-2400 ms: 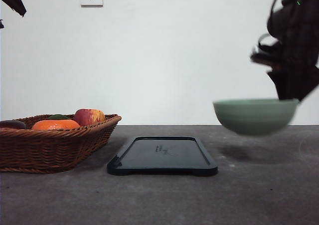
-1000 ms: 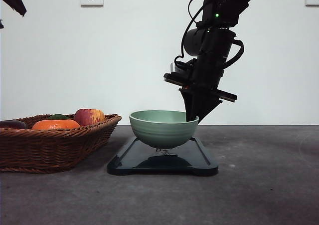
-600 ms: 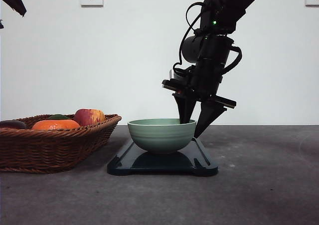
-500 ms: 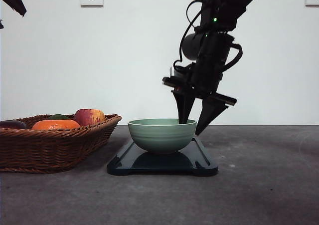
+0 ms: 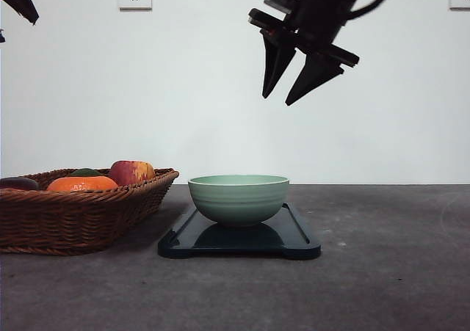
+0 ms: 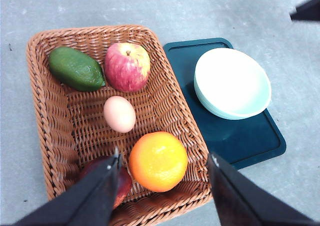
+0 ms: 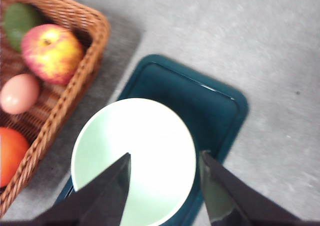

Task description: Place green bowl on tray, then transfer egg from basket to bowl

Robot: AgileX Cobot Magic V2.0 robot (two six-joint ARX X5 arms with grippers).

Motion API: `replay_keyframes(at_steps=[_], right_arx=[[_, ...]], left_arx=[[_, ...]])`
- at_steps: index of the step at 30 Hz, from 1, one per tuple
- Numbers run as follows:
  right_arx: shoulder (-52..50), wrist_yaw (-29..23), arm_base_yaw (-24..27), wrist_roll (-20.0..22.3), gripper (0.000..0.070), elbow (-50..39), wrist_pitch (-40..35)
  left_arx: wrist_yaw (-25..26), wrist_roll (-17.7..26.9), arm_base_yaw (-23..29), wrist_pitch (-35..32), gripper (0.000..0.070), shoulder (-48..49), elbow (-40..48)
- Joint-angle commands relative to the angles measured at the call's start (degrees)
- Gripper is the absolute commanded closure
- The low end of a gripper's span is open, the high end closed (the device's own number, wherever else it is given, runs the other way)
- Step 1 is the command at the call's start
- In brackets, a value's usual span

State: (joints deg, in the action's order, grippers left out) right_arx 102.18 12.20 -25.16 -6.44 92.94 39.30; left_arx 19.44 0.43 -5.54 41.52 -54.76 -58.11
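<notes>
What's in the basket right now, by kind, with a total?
Apple: 1
Green avocado-like fruit: 1
Egg: 1
Orange: 1
Dark red item, partly hidden by a left gripper finger, kind unclear: 1
Total in the basket: 5

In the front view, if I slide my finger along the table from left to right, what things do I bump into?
basket → green bowl, sitting on the tray. The fruit lies in the basket, so it has no place of its own.
</notes>
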Motion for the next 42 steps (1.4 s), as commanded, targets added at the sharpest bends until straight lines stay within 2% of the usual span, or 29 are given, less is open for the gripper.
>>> replay_keyframes(at_steps=[1, 9, 17, 20, 24, 28, 30, 33, 42], right_arx=[[-3.4, -0.2, -0.6, -0.2, 0.0432, -7.0, -5.0], [-22.7, -0.3, -0.6, 1.9, 0.0432, -33.3, -18.8], [-39.4, -0.3, -0.6, 3.9, 0.0432, -47.6, -19.6], [-44.2, -0.9, -0.6, 3.9, 0.0432, -50.2, -17.8], [-48.1, -2.5, -0.6, 3.9, 0.0432, -50.9, -14.6], [-49.8, -3.4, -0.6, 3.9, 0.0432, -50.9, -14.4], [-49.9, -3.4, -0.6, 3.9, 0.0432, -50.9, -14.8], [-49.9, -3.3, -0.6, 3.9, 0.0432, -50.9, -15.3], [-49.9, -3.3, -0.6, 3.9, 0.0432, -50.9, -16.8]], left_arx=[[0.1, 0.0, -0.2, -0.5, 0.0350, -0.3, -1.3], [0.1, 0.0, -0.2, -0.4, 0.0350, -0.3, -1.3], [0.1, -0.3, -0.2, -0.3, 0.0349, -0.3, -1.3], [0.1, -2.5, -0.3, 0.3, 0.0347, -0.5, -1.3], [0.1, -3.2, -1.1, 2.7, 0.0344, -1.4, -1.3], [-0.1, -5.3, -1.9, 3.7, 0.0338, -3.6, -1.6], [-0.3, -6.6, -2.2, 4.1, 0.0308, -5.6, -2.3], [-0.7, -6.8, -2.5, 5.5, 0.0302, -9.6, -4.5], [-9.9, -6.1, -5.2, 11.6, 0.0303, -25.7, -18.0]])
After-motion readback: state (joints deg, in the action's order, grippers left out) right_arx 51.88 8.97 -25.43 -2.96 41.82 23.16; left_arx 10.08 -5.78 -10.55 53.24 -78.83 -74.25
